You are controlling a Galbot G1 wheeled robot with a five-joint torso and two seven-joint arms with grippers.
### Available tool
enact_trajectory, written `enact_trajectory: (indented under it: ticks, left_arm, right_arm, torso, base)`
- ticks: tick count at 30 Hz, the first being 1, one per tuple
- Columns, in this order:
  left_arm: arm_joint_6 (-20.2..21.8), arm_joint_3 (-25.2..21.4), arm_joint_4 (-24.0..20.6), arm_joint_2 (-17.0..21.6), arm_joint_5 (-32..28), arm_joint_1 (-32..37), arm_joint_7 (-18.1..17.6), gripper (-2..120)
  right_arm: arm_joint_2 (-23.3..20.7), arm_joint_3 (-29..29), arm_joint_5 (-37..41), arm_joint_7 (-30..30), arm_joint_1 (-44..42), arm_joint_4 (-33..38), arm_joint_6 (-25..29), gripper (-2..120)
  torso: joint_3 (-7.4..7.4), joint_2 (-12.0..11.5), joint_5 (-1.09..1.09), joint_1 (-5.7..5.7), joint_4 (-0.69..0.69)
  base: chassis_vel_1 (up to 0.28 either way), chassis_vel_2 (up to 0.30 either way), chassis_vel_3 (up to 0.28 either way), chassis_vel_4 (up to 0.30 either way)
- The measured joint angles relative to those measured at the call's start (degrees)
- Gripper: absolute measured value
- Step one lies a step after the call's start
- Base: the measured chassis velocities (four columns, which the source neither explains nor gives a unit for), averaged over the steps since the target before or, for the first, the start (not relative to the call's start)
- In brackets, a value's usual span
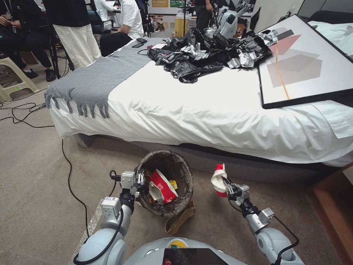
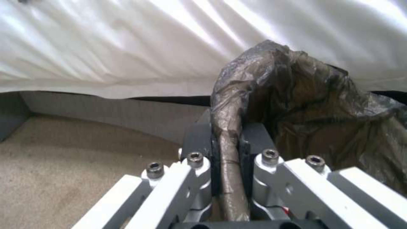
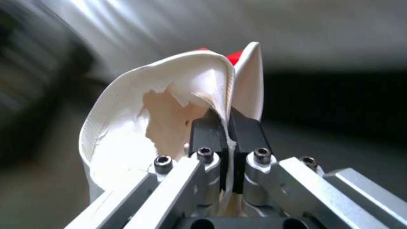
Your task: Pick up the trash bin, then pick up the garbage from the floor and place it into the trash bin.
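Observation:
The trash bin (image 1: pixel 178 167), a small round bucket lined with a dark brown bag, hangs above the carpet in front of the bed. My left gripper (image 1: pixel 139 181) is shut on its near-left rim; the left wrist view shows the bag-covered rim (image 2: pixel 229 152) clamped between the dark pads. Inside the bin lie a red-and-white paper carton (image 1: pixel 161 186) and yellow wrapper bits (image 1: pixel 173 183). To the right of the bin, my right gripper (image 1: pixel 225 186) is shut on a torn red-and-white paper carton (image 1: pixel 218 179), held in the air; its white inside (image 3: pixel 169 95) shows in the right wrist view.
A tan flat paper piece (image 1: pixel 180 217) lies on the carpet under the bin's near side. The bed (image 1: pixel 206 110) stands close ahead, with black plastic sheets (image 1: pixel 209 51), a grey throw (image 1: pixel 95 79) and a framed picture (image 1: pixel 305 62). A black cable (image 1: pixel 70 173) runs on the left floor.

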Motion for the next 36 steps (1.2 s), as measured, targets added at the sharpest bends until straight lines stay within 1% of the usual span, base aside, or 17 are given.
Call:
enact_trajectory:
  ticks: [1, 2, 3, 4, 6, 8, 10, 11, 12, 15, 16, 19, 27, 36]
  left_arm:
    - [0.0, 0.0, 0.0, 0.0, 0.0, 0.0, 0.0, 7]
    - [0.0, 0.1, 0.1, 0.0, 0.0, 0.0, 0.0, 7]
    - [0.0, 0.1, 0.2, 0.0, 0.1, 0.0, 0.0, 7]
    - [0.0, 0.1, 0.2, 0.0, 0.1, 0.0, 0.0, 7]
    - [0.0, 0.2, 0.4, 0.0, 0.2, 0.0, 0.1, 7]
    - [0.0, 0.3, 0.4, 0.0, 0.2, 0.0, 0.1, 7]
    - [0.0, 0.3, 0.4, 0.0, 0.2, 0.0, 0.1, 7]
    - [0.0, 0.3, 0.5, 0.0, 0.2, 0.0, 0.1, 7]
    - [0.0, 0.3, 0.5, 0.0, 0.2, 0.0, 0.1, 7]
    - [0.0, 0.5, 0.6, 0.0, 0.4, 0.1, 0.2, 7]
    - [0.0, 0.5, 0.6, 0.0, 0.4, 0.1, 0.2, 7]
    - [0.0, 0.9, 0.8, 0.0, 0.7, 0.1, 0.2, 7]
    - [0.0, 1.2, 0.8, -0.1, 0.8, 0.1, 0.3, 7]
    - [-0.1, 1.6, 0.8, -0.2, 1.0, 0.2, 0.3, 7]
  right_arm:
    - [-0.4, 0.3, 3.3, -5.4, -0.3, 2.9, 0.8, 0]
    - [-0.8, 0.5, 6.1, -9.1, -0.6, 5.8, 0.8, 0]
    - [-1.1, 0.5, 8.0, -11.2, -0.8, 7.7, 0.6, 0]
    - [-1.1, 0.5, 8.0, -11.2, -0.8, 7.7, 0.6, 0]
    - [-1.6, 0.2, 12.0, -14.8, -1.1, 12.0, -0.6, 0]
    - [-1.8, -0.1, 12.9, -15.5, -1.2, 13.1, -1.0, 0]
    - [-2.7, -1.2, 15.8, -17.3, -1.6, 18.7, -3.1, 0]
    - [-3.1, -2.0, 16.5, -17.7, -1.7, 20.8, -4.0, 0]
    - [-3.1, -2.0, 16.5, -17.7, -1.7, 20.8, -4.0, 0]
    - [-4.7, -5.2, 17.4, -17.8, -2.2, 26.3, -6.0, 0]
    - [-4.7, -5.2, 17.4, -17.8, -2.2, 26.3, -6.0, 0]
    - [-5.9, -8.1, 16.7, -17.4, -2.3, 29.8, -7.8, 0]
    - [-6.8, -10.0, 15.2, -17.0, -2.7, 30.5, -8.7, 0]
    - [-7.7, -11.5, 14.0, -15.4, -2.0, 28.3, -8.8, 0]
  torso:
    - [0.00, 0.0, -0.01, 0.00, 0.00]
    - [0.00, 0.0, -0.01, 0.00, 0.00]
    - [0.00, 0.0, -0.01, 0.00, 0.00]
    - [0.00, 0.0, -0.01, 0.00, 0.00]
    - [0.00, 0.0, -0.01, 0.00, 0.00]
    - [0.00, 0.0, -0.01, 0.00, 0.00]
    - [0.00, 0.0, -0.01, 0.00, 0.00]
    - [0.00, 0.0, -0.01, 0.00, -0.01]
    - [0.00, 0.0, -0.01, 0.00, -0.01]
    - [0.00, 0.0, -0.01, 0.00, 0.00]
    - [0.00, 0.0, -0.01, 0.00, 0.00]
    - [0.00, 0.0, -0.01, 0.00, 0.00]
    - [0.00, 0.0, 0.00, 0.00, -0.01]
    - [0.00, 0.0, 0.00, 0.00, -0.01]
  base:
    - [0.000, 0.000, 0.000, 0.000]
    - [0.000, 0.000, 0.000, 0.000]
    - [0.000, 0.000, 0.000, 0.000]
    - [0.000, 0.000, 0.000, 0.000]
    - [0.000, 0.000, 0.000, 0.000]
    - [0.000, 0.000, 0.000, 0.000]
    - [0.000, 0.000, 0.000, 0.000]
    - [0.000, 0.000, 0.000, 0.000]
    - [0.000, 0.000, 0.000, 0.000]
    - [0.000, 0.000, 0.000, 0.000]
    - [0.000, 0.000, 0.000, 0.000]
    - [0.000, 0.000, 0.000, 0.000]
    - [0.000, 0.000, 0.000, 0.000]
    - [0.000, 0.000, 0.000, 0.000]
